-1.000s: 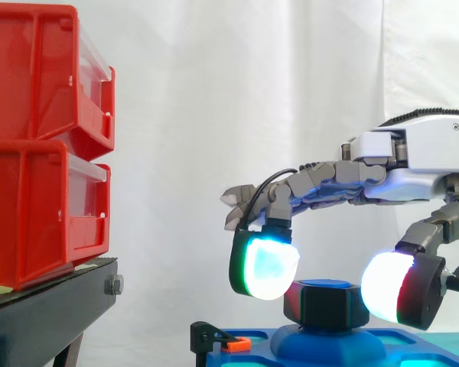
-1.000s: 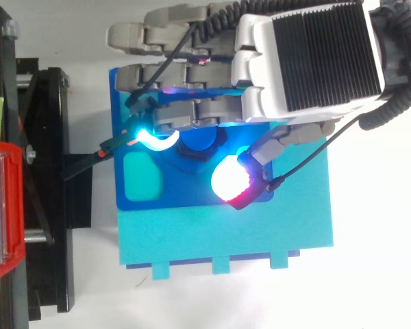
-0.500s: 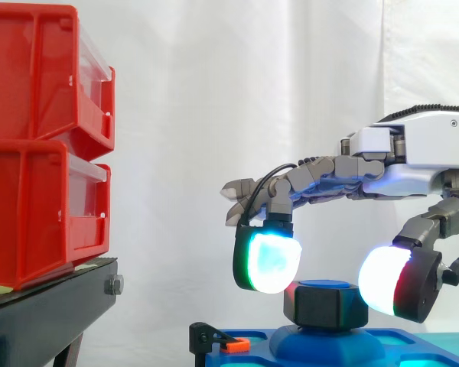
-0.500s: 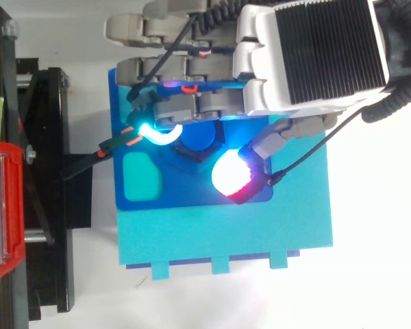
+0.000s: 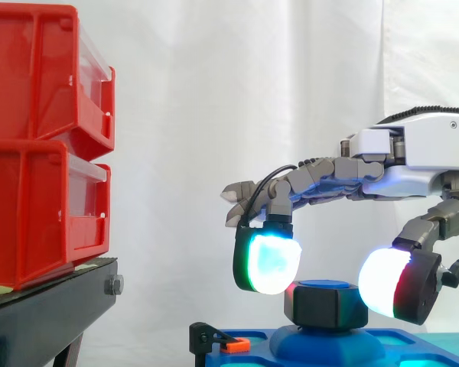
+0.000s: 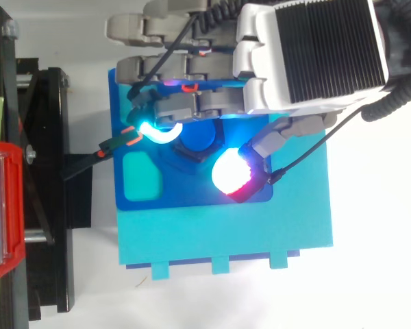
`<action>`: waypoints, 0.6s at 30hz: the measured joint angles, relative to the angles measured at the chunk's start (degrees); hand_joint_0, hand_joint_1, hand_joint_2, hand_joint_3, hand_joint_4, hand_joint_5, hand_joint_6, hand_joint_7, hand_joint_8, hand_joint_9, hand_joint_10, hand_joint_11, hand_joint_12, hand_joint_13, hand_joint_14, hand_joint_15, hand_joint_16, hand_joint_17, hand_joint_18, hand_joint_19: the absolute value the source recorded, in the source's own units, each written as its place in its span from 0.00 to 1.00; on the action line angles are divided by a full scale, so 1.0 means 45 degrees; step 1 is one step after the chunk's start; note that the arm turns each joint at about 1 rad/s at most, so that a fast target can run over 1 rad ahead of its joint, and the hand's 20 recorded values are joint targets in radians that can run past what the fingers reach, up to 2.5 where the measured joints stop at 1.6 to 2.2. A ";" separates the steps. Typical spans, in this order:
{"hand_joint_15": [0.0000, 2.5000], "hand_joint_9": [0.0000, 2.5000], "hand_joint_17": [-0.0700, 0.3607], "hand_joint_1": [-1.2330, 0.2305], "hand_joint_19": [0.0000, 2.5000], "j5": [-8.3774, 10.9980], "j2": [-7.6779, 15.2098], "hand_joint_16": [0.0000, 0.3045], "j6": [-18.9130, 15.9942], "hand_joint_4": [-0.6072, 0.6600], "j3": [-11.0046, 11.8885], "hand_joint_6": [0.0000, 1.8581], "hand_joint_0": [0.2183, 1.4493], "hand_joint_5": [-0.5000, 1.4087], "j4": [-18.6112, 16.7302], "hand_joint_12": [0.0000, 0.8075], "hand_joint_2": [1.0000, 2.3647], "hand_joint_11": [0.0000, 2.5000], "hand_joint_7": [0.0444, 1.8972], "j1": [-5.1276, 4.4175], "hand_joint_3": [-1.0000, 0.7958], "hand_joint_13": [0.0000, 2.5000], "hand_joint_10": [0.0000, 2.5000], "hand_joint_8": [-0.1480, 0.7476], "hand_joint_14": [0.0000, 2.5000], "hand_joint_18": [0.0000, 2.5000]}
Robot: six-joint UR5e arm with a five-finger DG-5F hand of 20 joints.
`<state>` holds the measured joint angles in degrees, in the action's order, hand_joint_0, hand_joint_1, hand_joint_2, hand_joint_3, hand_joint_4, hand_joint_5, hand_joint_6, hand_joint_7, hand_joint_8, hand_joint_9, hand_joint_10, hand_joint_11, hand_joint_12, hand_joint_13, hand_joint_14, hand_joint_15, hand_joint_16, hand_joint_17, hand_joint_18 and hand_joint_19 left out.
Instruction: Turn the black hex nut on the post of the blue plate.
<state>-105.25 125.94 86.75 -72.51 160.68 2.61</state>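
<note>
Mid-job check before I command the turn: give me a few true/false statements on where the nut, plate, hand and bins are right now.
1. The black hex nut sits on the post of the blue plate. True.
2. In the side view, the red bins stand to the right of the plate. False: they are stacked on the left, on the black stand.
3. The hand reaches over the blue plate at the nut. True.
4. The blue plate lies on a red board. False: the board under it is teal.
</note>
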 measured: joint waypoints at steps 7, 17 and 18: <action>0.01 0.07 0.39 0.46 0.09 -0.0028 0.0000 0.15 0.0000 0.82 0.0000 0.27 0.15 0.21 0.0050 0.35 0.00 0.14 0.57 0.0050 0.28 0.04 0.08 0.23 0.00 0.08; 0.01 0.07 0.40 0.45 0.09 -0.0151 -0.0007 0.15 0.0017 0.83 0.0000 0.27 0.14 0.21 0.0234 0.36 0.00 0.14 0.57 0.0140 0.28 0.04 0.12 0.24 0.00 0.08; 0.01 0.07 0.40 0.44 0.09 -0.0155 -0.0008 0.15 0.0017 0.83 0.0000 0.27 0.14 0.21 0.0247 0.36 0.00 0.14 0.57 0.0146 0.28 0.04 0.15 0.24 0.00 0.08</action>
<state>-105.94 125.90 86.82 -72.51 161.79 3.27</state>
